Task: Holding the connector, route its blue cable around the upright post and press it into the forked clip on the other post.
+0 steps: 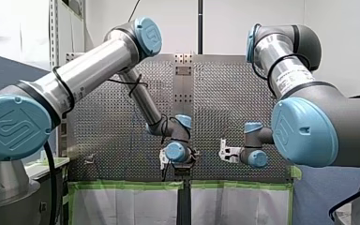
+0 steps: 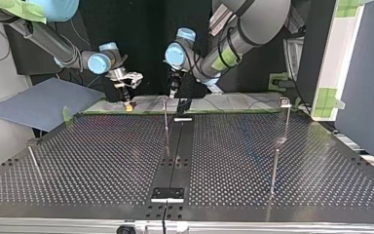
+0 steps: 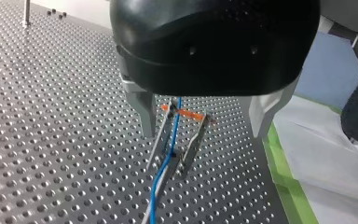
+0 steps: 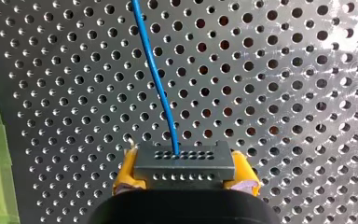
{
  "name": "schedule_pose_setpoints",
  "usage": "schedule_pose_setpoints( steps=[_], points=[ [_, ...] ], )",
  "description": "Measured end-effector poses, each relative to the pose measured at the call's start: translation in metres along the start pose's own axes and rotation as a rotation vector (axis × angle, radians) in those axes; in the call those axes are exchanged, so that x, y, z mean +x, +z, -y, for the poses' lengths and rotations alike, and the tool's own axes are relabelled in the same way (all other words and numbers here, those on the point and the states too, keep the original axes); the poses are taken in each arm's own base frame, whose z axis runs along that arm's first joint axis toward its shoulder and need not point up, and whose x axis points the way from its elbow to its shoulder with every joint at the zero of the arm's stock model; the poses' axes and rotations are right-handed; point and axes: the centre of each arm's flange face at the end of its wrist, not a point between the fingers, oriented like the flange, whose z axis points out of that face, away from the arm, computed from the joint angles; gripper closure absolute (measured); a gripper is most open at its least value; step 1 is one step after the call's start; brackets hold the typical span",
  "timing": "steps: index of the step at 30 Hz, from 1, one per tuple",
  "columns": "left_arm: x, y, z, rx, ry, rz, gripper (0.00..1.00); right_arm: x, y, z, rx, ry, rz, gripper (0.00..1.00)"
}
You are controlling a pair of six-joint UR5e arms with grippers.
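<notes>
The perforated table [image 4: 307, 70] is bare metal, brushed and shiny enough to throw glare and mirror what stands on it. The blue cable [image 4: 156, 79] has a smooth, slightly glossy plastic jacket. The connector [image 4: 184, 161] looks like matt grey plastic, pierced with rows of small holes. The pads [image 4: 127, 173] of the right gripper [image 4: 184, 179] are dull yellow and look rubbery. The left gripper [image 3: 168, 165] has a smooth black housing [image 3: 214, 42] with a soft sheen. The arms have satin aluminium tubes [image 1: 93, 65] and glossy blue plastic caps [image 1: 14, 126]. The thin posts [image 2: 275, 165] are polished metal. The green tape [image 1: 122, 185] and the blue mat [image 2: 39, 102] look matt.
</notes>
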Motion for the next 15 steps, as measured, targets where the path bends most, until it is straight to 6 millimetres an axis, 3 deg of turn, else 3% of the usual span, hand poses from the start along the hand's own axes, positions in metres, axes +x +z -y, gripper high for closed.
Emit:
schedule_pose_setpoints(
  steps=[15],
  points=[
    [-0.034,-0.054,0.025,0.049,-0.023,0.107,0.0,-0.003,-0.003,0.002,-0.017,0.017,0.025,1.0]
  ],
)
